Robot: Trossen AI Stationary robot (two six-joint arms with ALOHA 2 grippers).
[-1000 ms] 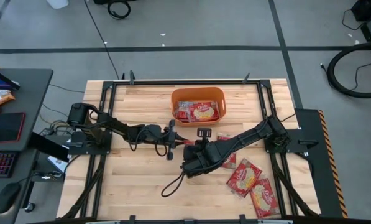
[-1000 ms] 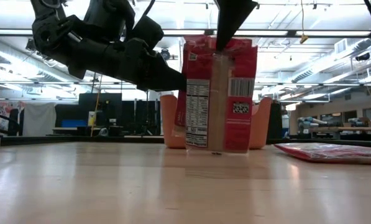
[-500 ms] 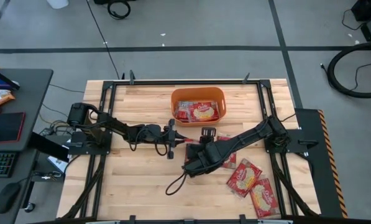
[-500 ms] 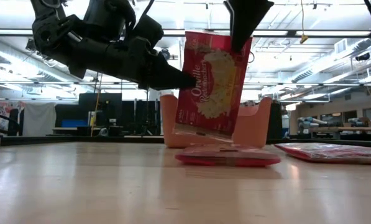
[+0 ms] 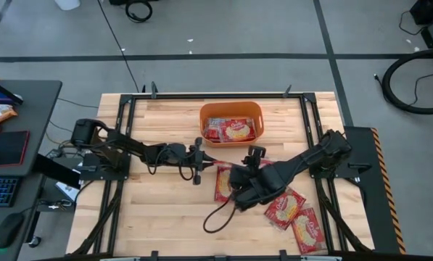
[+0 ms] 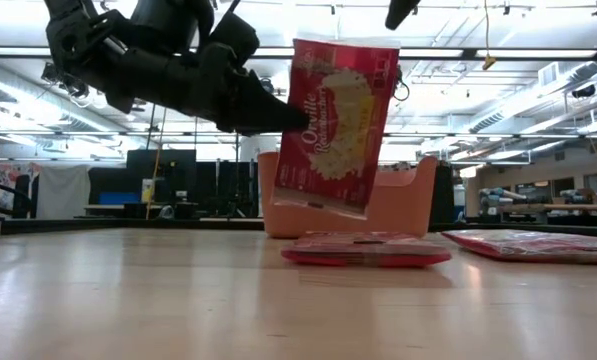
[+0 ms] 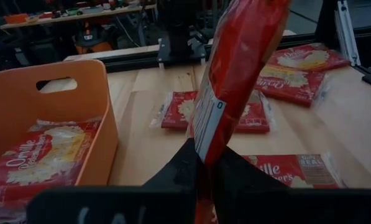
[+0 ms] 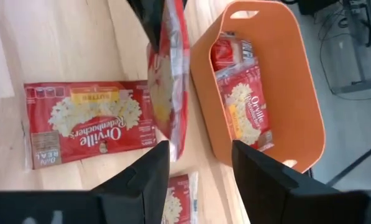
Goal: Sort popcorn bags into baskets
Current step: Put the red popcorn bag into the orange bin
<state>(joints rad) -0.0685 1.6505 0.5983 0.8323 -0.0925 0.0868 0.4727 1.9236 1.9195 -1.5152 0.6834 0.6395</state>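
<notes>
One popcorn bag (image 6: 336, 125) now hangs from your left gripper (image 5: 204, 161) alone, pinched by its edge above the table, just near of the orange basket (image 5: 231, 109). Your right gripper (image 8: 194, 163) has let go, fingers spread, and the bag it held lies on the table.

High overhead, low table-level; both share basket (image 5: 231, 120).

grey floor (image 5: 238, 29) with dark tape lines, desk (image 5: 20, 109) alongside.
</notes>
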